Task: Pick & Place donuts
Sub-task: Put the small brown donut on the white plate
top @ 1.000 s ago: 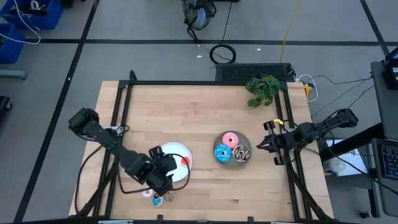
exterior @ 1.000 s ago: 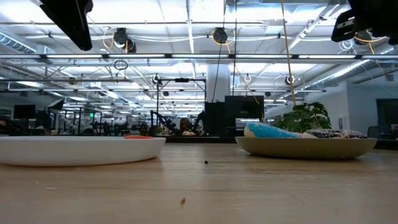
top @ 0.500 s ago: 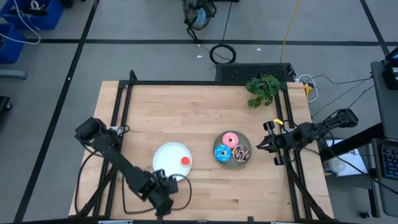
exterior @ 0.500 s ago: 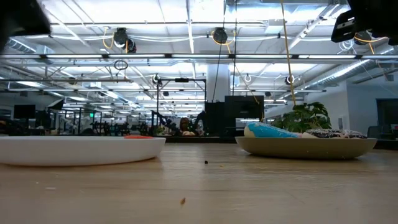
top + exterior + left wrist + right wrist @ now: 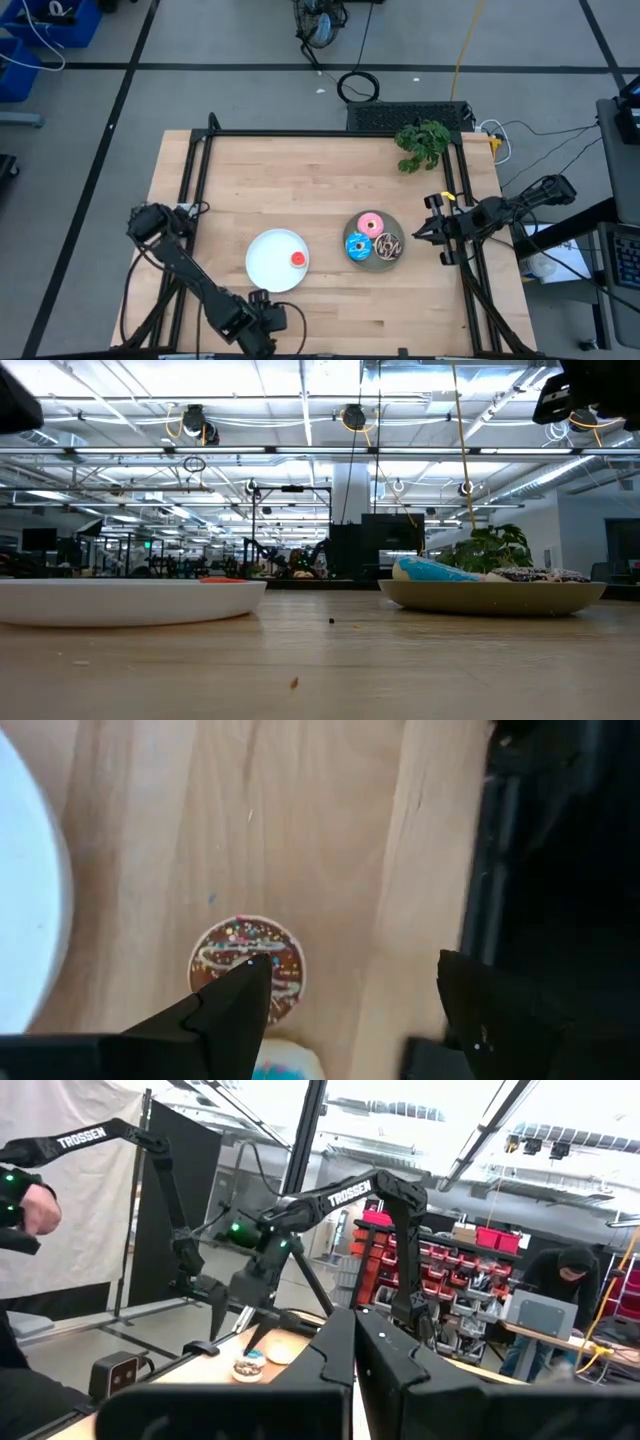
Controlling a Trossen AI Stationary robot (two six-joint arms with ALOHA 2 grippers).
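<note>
Left gripper (image 5: 345,1010) is hanging with its fingers spread wide over the near edge of the table (image 5: 300,180), holding nothing. A second ago it was beside the white plate (image 5: 268,262); now it is standing further toward the edge, above the mini donuts lying there. One finger is covering part of the brown mini donut (image 5: 248,966) just below it, and a blue one (image 5: 285,1065) is showing right beside that. From this I am judging that the arm is lining up for the next pick.

One red mini donut (image 5: 298,259) is already lying on the white plate, a little ahead of the gripper. The three larger donuts, pink (image 5: 370,222), blue (image 5: 357,245) and chocolate (image 5: 388,246), are sitting on the grey plate (image 5: 396,224), well apart from it.

Right gripper (image 5: 418,235) is waiting at the far side of the grey plate, fingers pressed together, empty.

The wooden table is carrying a dark frame and a green plant (image 5: 421,143). Beyond it, shelves and people are showing in a bright workshop.
</note>
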